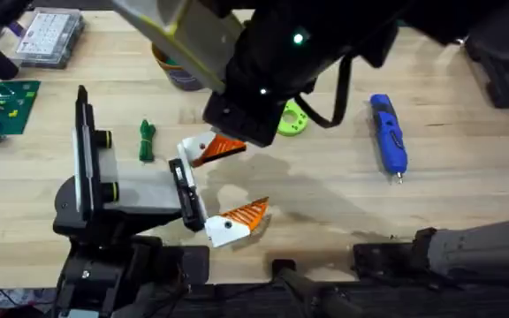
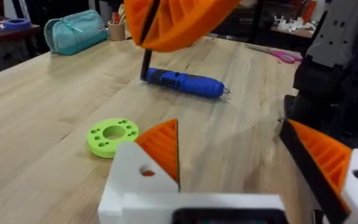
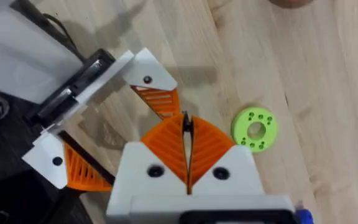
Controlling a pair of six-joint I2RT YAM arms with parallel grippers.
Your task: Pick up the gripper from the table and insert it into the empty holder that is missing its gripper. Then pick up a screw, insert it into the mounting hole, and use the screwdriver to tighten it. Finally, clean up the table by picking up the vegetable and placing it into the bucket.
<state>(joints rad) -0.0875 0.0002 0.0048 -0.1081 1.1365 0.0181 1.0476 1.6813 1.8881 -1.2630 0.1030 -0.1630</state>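
The right hand (image 3: 186, 152) is closed on something small and dark, too small to identify, and hovers above the left hand's open fingers. The left hand (image 2: 247, 162) is open. The screwdriver (image 1: 388, 134) lies on the bench (image 1: 467, 177) toward the right arm's side, its tip pointing to the arms' bases.

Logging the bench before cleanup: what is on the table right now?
table: one, light wood, under everything
holder: one, grey and black, left side
vegetable: one, dark green, right of holder
disc: one, lime green, centre
screwdriver: one, blue, right side
bucket: one, dark grey with an orange rim, far centre, partly hidden
parts box: one, clear, far left corner
board: one, green, left edge
left gripper: white-orange, open, near centre
right gripper: white-orange, shut on thin black rod, near disc
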